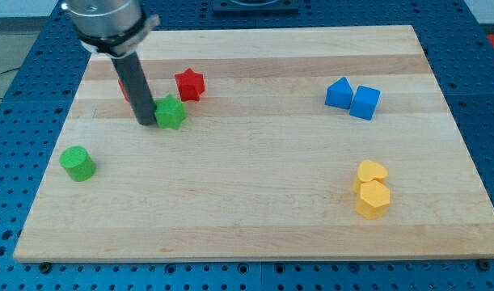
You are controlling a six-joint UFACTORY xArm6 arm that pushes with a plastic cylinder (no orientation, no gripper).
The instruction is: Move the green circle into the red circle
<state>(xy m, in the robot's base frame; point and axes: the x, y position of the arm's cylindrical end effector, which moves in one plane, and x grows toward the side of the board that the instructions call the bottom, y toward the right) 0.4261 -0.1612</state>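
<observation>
The green circle [77, 162], a short cylinder, sits near the board's left edge, low in the view. The red circle [123, 87] is mostly hidden behind my rod; only a red sliver shows at the rod's left side, near the view's top left. My tip [146, 123] rests on the board just left of a green star [171, 112], touching or nearly touching it. The tip is up and to the right of the green circle, clearly apart from it.
A red star [189, 84] lies up and right of the green star. Two blue blocks [352, 98] sit together at the upper right. Two yellow blocks [372, 190] sit one just behind the other at the lower right. The wooden board [255, 218] has blue pegboard around it.
</observation>
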